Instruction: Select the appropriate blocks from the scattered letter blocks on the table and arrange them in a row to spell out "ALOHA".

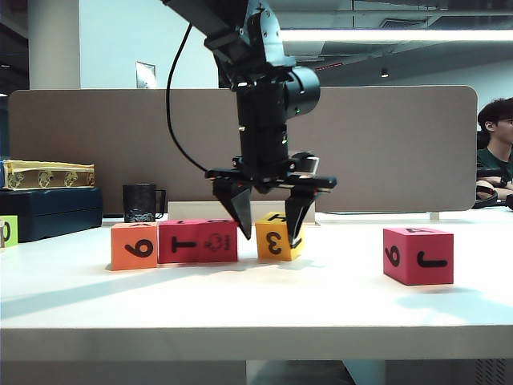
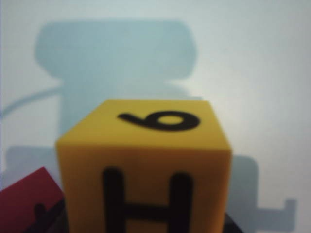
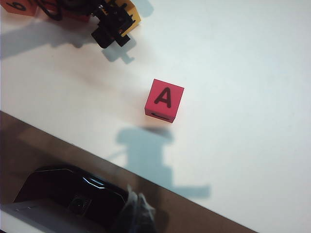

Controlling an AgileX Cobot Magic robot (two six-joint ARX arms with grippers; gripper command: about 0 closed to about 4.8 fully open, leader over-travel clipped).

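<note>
White desktop filled the scene, the table point(image 1: 240, 305) running back to a grey partition, with a dark mug point(image 1: 141, 202) and a dark blue box point(image 1: 50, 212) against it, well behind the claws.

Nearest the left gripper point(image 1: 269, 231) was the yellow block point(image 1: 278, 237), standing on the table between its two fingers, which hung spread to either side of it. Daylight seemed to show between pads and cube, though the exterior view could not quite settle that (the left wrist view gave only the block's H face and a 9 on one side, both blurred). My reading was that the block had been set where the H of the word belonged, and the jaws stood wide to let it go.

Just beside that claw, on its outer side, lay the pink-red pair point(image 1: 197, 241), touching each other; touching them in turn stood the orange block point(image 1: 134, 245). A small gap parted the yellow cube from this row, so the line was probably not yet tidy.

Well apart on the other side sat the lone pink-red block point(image 1: 418, 255), its top face showing an A in the right wrist view, likely the last letter, waiting.

Farthest off, the right gripper showed only its fingertips, at the bottom of the right wrist view; pressed together, it hung high above that cube, apparently parked clear.
</note>
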